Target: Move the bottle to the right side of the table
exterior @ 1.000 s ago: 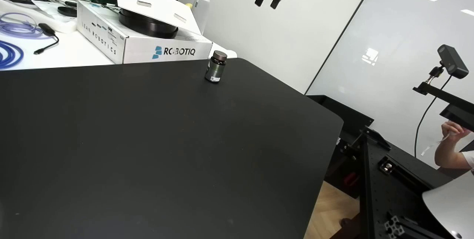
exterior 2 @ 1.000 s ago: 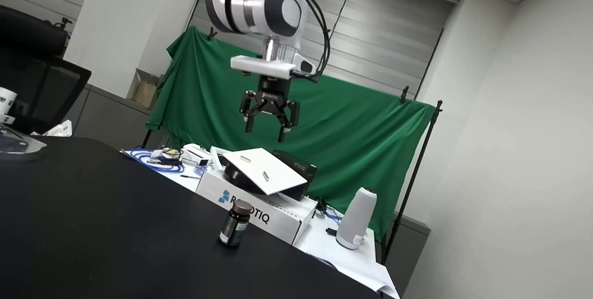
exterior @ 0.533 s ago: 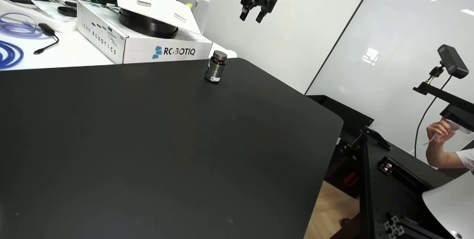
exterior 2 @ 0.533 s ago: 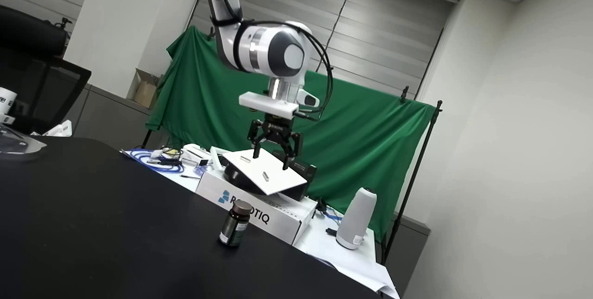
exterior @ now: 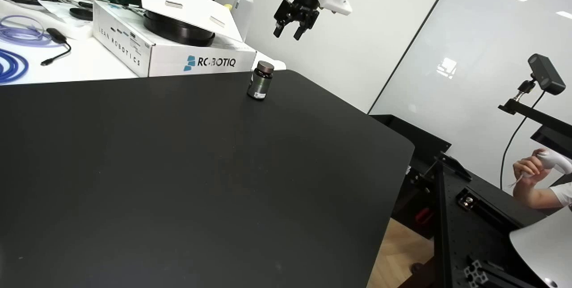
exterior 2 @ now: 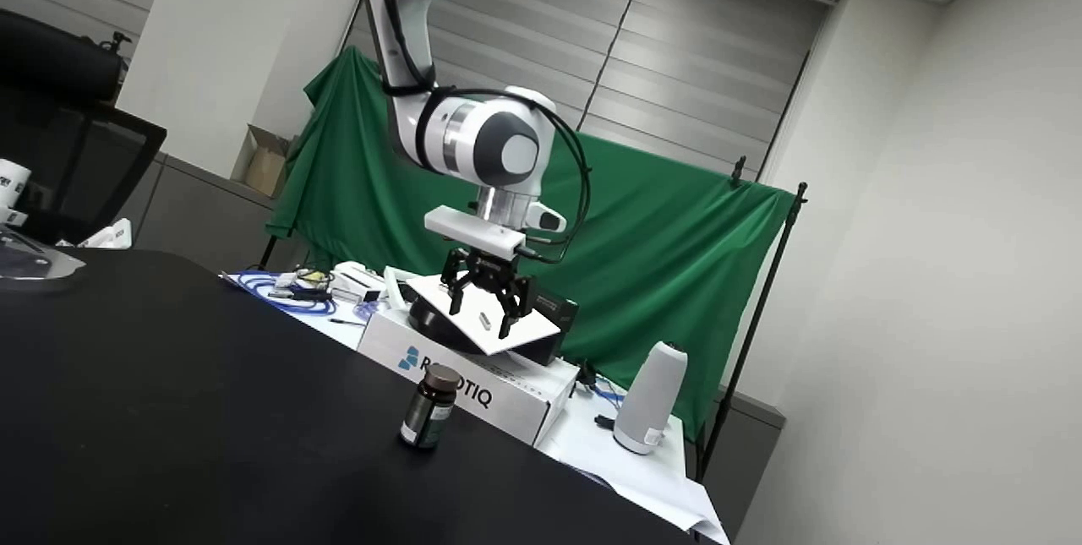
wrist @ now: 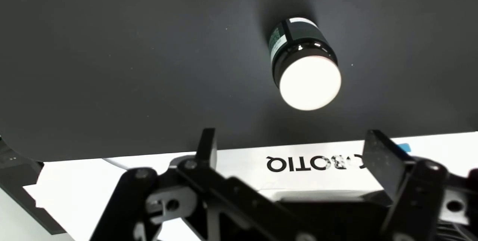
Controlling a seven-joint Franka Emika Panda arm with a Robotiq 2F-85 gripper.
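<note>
The bottle is small and dark, with a brownish cap, and stands upright near the far edge of the black table. It shows in both exterior views [exterior: 259,85] [exterior 2: 428,414] and in the wrist view [wrist: 298,39], where its cap looks white. The matte black table [exterior: 201,167] also shows in an exterior view [exterior 2: 211,410] and the wrist view [wrist: 130,65]. My gripper [exterior: 287,35] is open and empty, in the air above the bottle's height. It also shows in an exterior view [exterior 2: 479,322]. In the wrist view the fingers [wrist: 291,134] are apart, with the bottle beyond the fingertips.
A white Robotiq box [exterior: 201,61] stands just past the table's far edge, with a tilted white plate [exterior: 187,4] on top. A grey-white rounded device [exterior 2: 651,397] stands beyond it. Blue cables [exterior: 11,67] lie on the white surface. A camera [exterior: 546,73] sits on a side bracket.
The arm has come down, and the gripper has moved closer to the bottle, shifting left in an exterior view. The fingers stay open. The bottle has not moved.
</note>
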